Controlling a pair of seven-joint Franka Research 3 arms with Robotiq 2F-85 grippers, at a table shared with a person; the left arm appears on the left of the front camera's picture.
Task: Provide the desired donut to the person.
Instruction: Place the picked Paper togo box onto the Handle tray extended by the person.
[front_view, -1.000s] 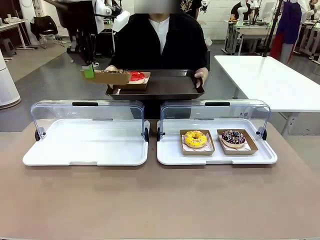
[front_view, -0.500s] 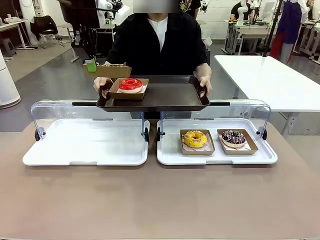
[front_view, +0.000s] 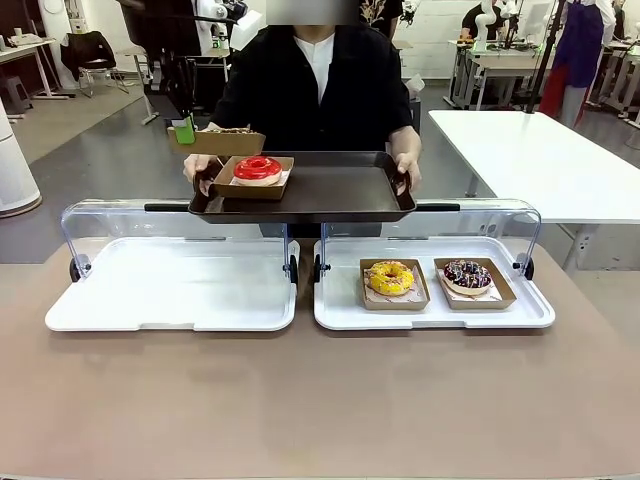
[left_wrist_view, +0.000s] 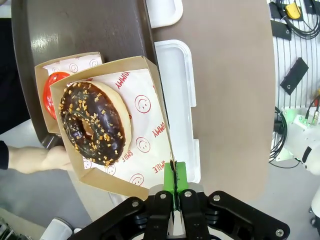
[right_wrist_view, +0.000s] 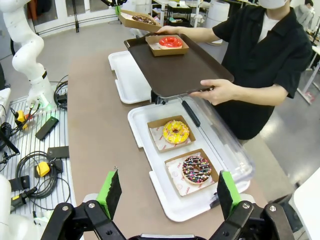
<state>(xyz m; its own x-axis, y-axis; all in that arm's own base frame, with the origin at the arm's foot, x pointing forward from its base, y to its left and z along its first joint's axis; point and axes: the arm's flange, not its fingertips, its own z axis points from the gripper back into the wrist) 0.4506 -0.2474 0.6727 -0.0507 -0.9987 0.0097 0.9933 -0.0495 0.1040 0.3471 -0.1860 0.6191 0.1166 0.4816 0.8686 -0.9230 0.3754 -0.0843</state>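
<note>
**Operator:** Front view first: where is the donut?

**Spotter:** You have the chocolate donut (left_wrist_view: 95, 123) in its cardboard box (front_view: 217, 141), held up just left of the dark tray (front_view: 340, 190) and slightly above the tray's rim. The person (front_view: 318, 85) holds that tray in both hands, above the two white cases.

**Operator:** And my left gripper?

**Spotter:** Your left gripper (left_wrist_view: 175, 186) is pinched tight on the box's edge, green pads together on the cardboard. On the tray sits a red donut (front_view: 258, 168) in its own box, at the tray's left end.

**Operator:** The right one?

**Spotter:** Your right gripper (right_wrist_view: 169, 194) stands wide, holding nothing, on the near side of the table from the tray. Below the tray, the right case (front_view: 530, 312) holds a yellow donut (front_view: 390, 277) and a sprinkled donut (front_view: 467, 274).
</note>
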